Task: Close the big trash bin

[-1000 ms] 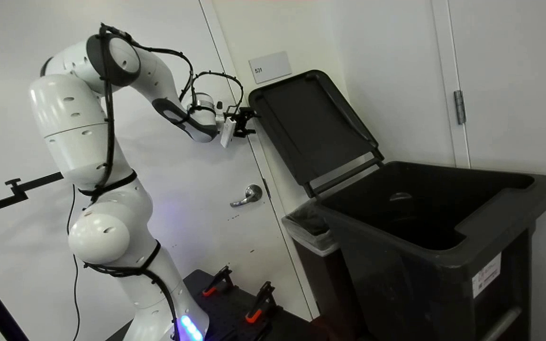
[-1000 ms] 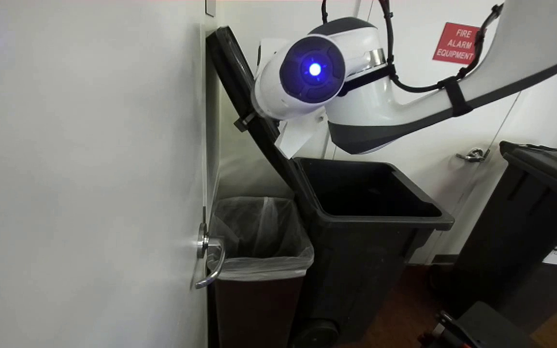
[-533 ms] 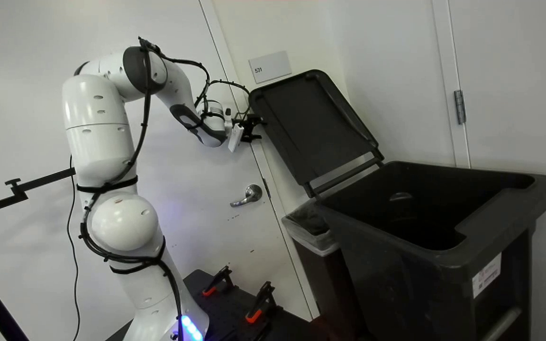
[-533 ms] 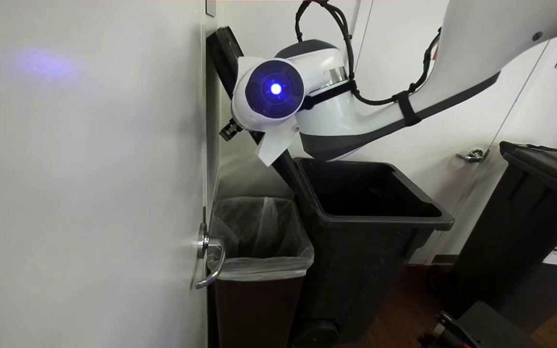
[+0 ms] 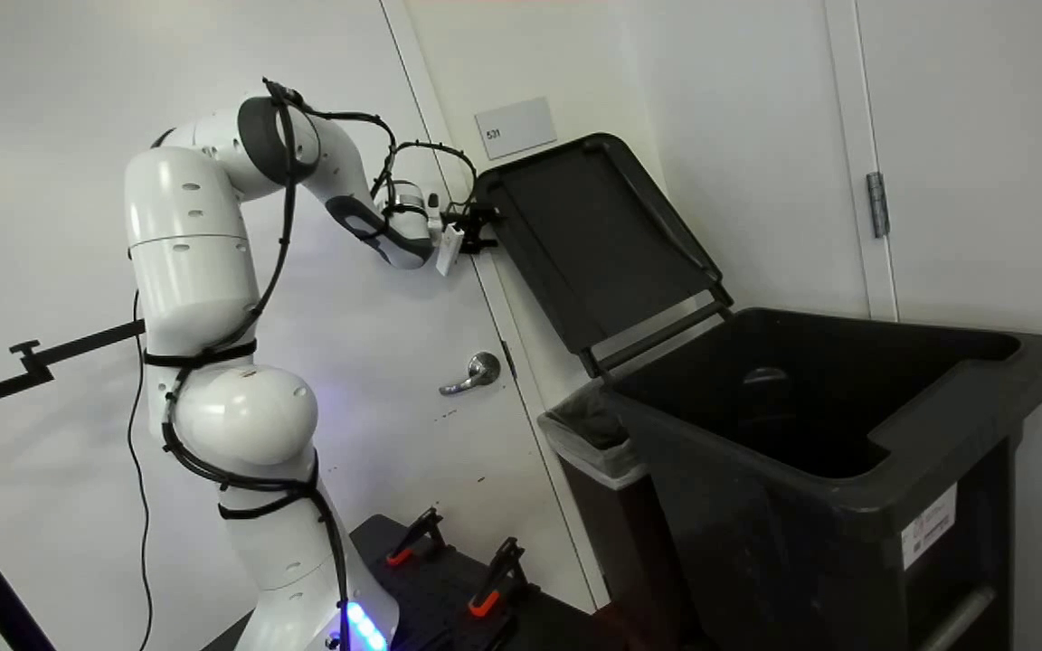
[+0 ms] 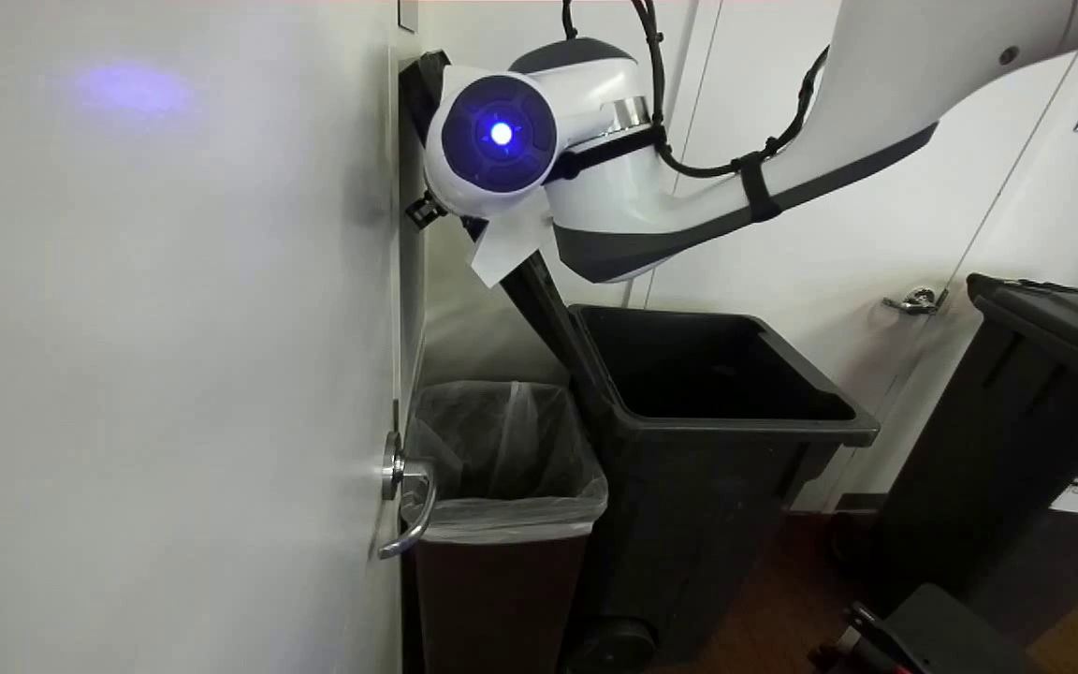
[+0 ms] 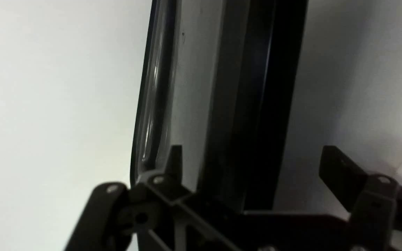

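My bin (image 5: 783, 551) is open, its lid (image 5: 593, 249) up, hinged at the bin's rim (image 5: 964, 407) and tilted back from the opening. I have the gripper (image 7: 253, 157) higher than the bin's rim, at the lid's raised end, fingers (image 7: 339, 174) spread wide. In the wrist view the lid runs into the gap between them; whether either finger touches it, I can't tell. The arm (image 5: 195, 271) reaches in from beside the bin, and in an exterior view its wrist (image 6: 502, 136) covers part of the lid. A lined can (image 6: 506, 599) sits just beside the bin, below the tilted lid. Another bin (image 6: 997, 449) stands well apart from mine. My bin carries a pale label (image 5: 928, 524) under its rim.
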Tool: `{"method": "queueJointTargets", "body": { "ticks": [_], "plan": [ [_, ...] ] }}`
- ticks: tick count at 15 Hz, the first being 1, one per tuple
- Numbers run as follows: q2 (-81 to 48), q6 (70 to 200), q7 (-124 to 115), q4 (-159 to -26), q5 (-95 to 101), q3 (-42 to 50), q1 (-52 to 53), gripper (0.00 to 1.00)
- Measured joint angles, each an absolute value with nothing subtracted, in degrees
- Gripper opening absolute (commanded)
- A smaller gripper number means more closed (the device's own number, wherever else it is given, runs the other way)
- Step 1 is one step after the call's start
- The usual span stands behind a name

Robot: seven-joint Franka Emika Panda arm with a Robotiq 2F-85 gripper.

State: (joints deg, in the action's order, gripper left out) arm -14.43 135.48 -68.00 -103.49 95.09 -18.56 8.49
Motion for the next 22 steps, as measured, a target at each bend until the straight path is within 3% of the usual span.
{"method": "queueJointTargets", "body": {
  "ticks": [2, 3, 4, 8, 11, 22],
  "plan": [
    [-14.68, 135.46, -68.0, -102.62, 94.81, -17.45, 9.44, 1.0],
    [-14.75, 135.45, -68.0, -102.34, 94.65, -17.02, 9.73, 0.75],
    [-14.78, 135.43, -68.0, -102.1, 94.42, -16.62, 9.94, 0.74],
    [-14.84, 135.32, -68.0, -101.24, 94.08, -15.44, 10.4, 0.42],
    [-15.0, 135.32, -68.02, -101.18, 93.24, -15.22, 10.95, 0.24],
    [-12.22, 137.5, -69.96, -101.9, 84.39, -13.54, 10.64, 0.24]
  ]
}}
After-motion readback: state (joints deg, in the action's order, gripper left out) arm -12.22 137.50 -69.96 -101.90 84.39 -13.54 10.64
